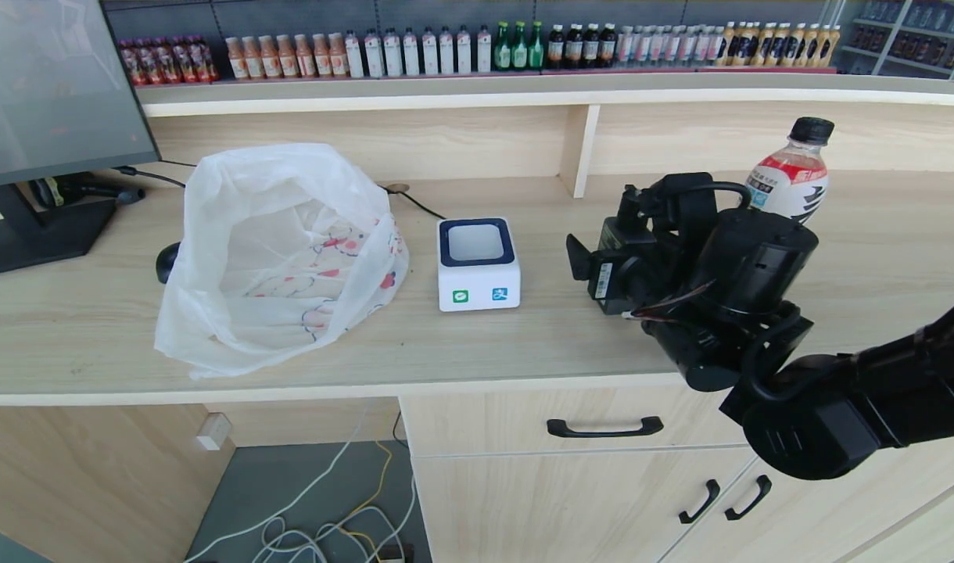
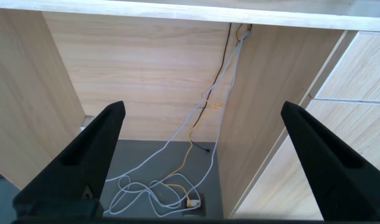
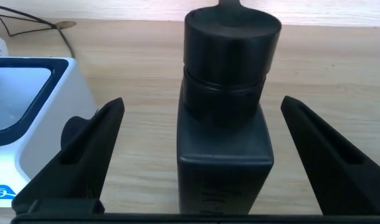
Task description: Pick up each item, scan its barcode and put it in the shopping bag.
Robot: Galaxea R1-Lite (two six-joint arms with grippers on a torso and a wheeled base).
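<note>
Dark bottle [image 3: 226,124] upright on desk [image 1: 524,344], near scanner [image 1: 478,262], on its right. Right gripper [image 3: 202,106] spread wide, one finger either side of the bottle, no contact; likely lined up for a side grasp. Labelled bottle [image 1: 790,176] waits farther right. Shopping bag [image 1: 281,250] left of scanner, mouth gaping to receive. Left gripper [image 2: 202,109] wide apart, empty, parked below the desk edge.

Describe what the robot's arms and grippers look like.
The right arm is glossy black with rounded joints, a black cable looped over the wrist, thin red wires and a white label. The right gripper's fingers and the left gripper's fingers are black tapering wedges.
</note>
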